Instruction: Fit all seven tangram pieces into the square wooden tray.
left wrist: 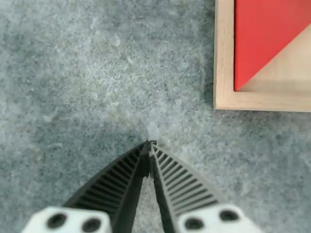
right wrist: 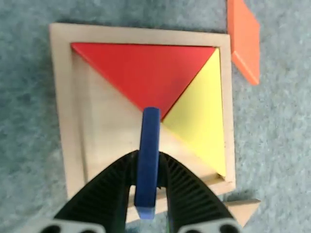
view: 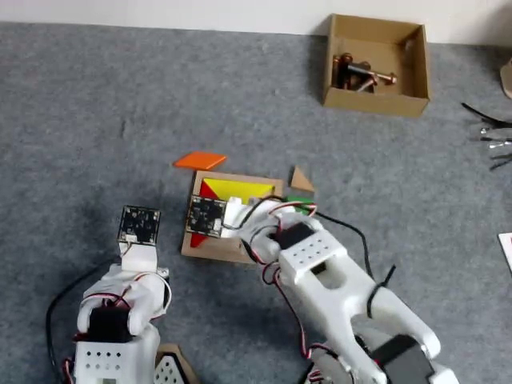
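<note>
Nearest, the left gripper [left wrist: 149, 145] hangs over the grey carpet [view: 96, 120] just left of the wooden tray [right wrist: 60, 121]. Its ribbed black fingers are pressed together with nothing between them.

The right gripper [right wrist: 147, 158] is over the middle of the tray, clamped on a blue piece [right wrist: 149, 126]. The piece stands on edge between the ribbed pads, so only its thin side shows and its outline cannot be told.

The step in hand looks like seating this blue piece. Two pieces already lie flat in the tray:
- A large red triangle [right wrist: 141, 73].
- A large yellow triangle [right wrist: 199, 116].

They meet along one slanted edge, with their points near the tray's centre. The rest of the tray floor is pale bare wood. The next move probably calls for lowering the piece, tipping it flat and turning it so its edges sit against the red and yellow slopes. Let go while upright, it could topple crooked.

The pieces look like smooth painted wood with crisp edges, and the tray is a shallow light frame with a raised rim.

Farther off:
- A green piece [view: 300, 200] lies by the tray's right rim.
- A small unpainted wooden triangle [view: 302, 180] lies beside the far right corner.
- An orange parallelogram [view: 200, 160] lies flat on the carpet just past the far left corner.

At the far right stands an open cardboard box [view: 412, 76] holding coppery metal parts.
</note>
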`<action>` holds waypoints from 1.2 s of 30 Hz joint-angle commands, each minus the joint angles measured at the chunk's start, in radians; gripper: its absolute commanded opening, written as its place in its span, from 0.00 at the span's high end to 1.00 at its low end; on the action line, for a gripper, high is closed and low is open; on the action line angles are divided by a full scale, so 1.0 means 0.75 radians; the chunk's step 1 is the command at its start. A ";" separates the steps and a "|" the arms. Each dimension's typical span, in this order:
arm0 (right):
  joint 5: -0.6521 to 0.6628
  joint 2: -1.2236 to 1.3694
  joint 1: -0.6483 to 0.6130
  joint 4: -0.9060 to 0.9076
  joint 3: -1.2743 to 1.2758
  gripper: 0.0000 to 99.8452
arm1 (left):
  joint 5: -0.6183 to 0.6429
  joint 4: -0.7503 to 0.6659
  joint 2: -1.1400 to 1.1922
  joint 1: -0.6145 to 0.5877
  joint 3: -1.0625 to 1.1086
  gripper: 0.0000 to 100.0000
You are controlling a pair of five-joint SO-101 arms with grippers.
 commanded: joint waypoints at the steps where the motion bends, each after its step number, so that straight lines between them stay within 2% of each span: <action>1: 0.020 0.042 -0.019 -0.116 -0.081 0.99 | 0.008 0.006 -0.021 -0.017 0.026 0.99; 7: 0.065 0.161 -0.036 -0.193 -0.079 0.99 | 0.008 0.006 -0.021 -0.017 0.026 0.99; 12: 0.057 0.165 -0.032 -0.195 -0.075 0.92 | 0.008 0.006 -0.021 -0.017 0.026 0.99; 20: 0.018 0.152 -0.036 -0.189 -0.073 0.91 | 0.008 0.006 -0.021 -0.017 0.026 0.99; 23: -0.102 0.071 -0.036 -0.187 -0.071 0.86 | 0.008 0.006 -0.021 -0.017 0.026 0.99; 26: -0.123 -0.044 -0.036 -0.101 -0.036 0.82 | 0.008 0.006 -0.021 -0.017 0.026 0.99; 31: -0.125 -0.191 -0.069 0.060 0.034 0.82 | 0.008 0.006 -0.021 -0.017 0.026 0.99; 36: -0.125 -0.263 -0.109 0.077 0.134 0.82 | 0.008 0.006 -0.021 -0.017 0.026 0.99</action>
